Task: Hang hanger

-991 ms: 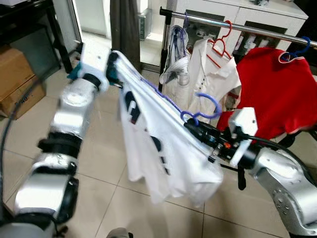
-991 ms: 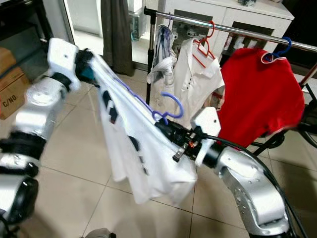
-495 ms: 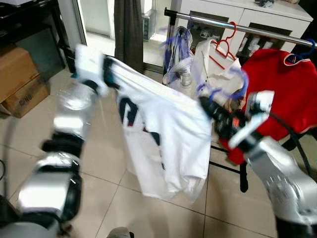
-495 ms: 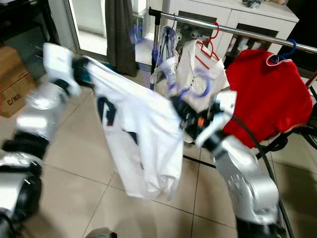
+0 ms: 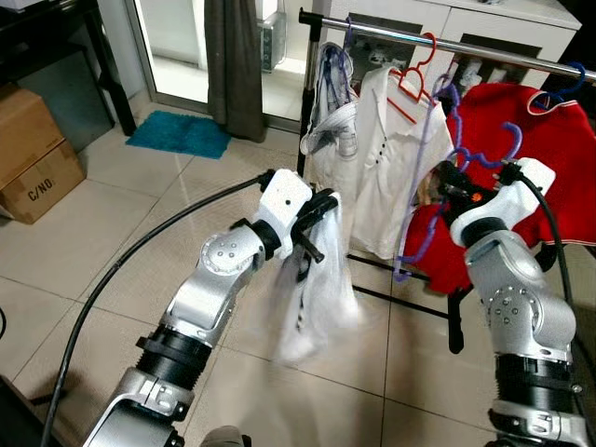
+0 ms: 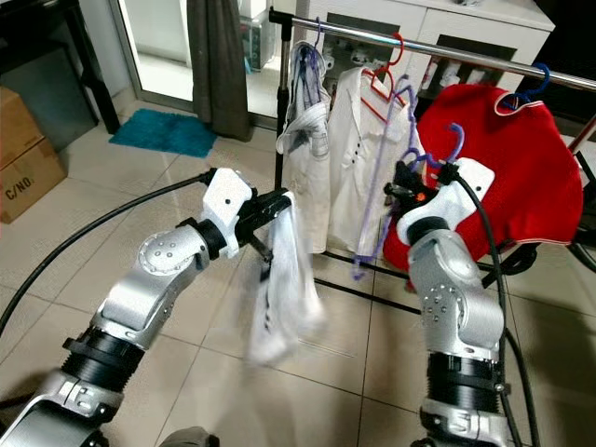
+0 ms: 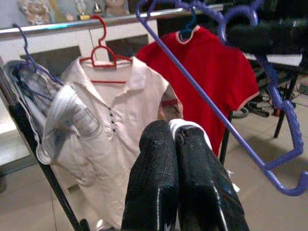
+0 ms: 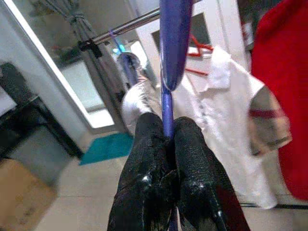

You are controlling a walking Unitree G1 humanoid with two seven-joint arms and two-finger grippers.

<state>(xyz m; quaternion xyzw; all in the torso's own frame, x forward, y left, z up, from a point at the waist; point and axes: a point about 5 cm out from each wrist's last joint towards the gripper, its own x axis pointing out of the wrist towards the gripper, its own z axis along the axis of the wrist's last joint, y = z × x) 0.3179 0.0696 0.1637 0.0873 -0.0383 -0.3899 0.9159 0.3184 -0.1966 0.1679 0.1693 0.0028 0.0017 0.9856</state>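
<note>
Before the silver clothes rail [image 5: 484, 47], at about one o'clock, the right gripper [image 5: 447, 182] pinches a bare purple plastic hanger [image 5: 424, 200], its hook raised just under the bar.
At nine o'clock from it, the left gripper [image 5: 317, 214] clamps a limp white T-shirt [image 5: 312, 289], hanging apart from the hanger. I judge the hanger light, stiff and slippery, best gripped at its neck; the shirt is soft and floppy, best taken by its collar.

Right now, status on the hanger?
Right gripper shut on purple hanger, below the rail, not hooked. Left gripper shut on white shirt, off the hanger. Red shirt and white blouse crowd the rail.
</note>
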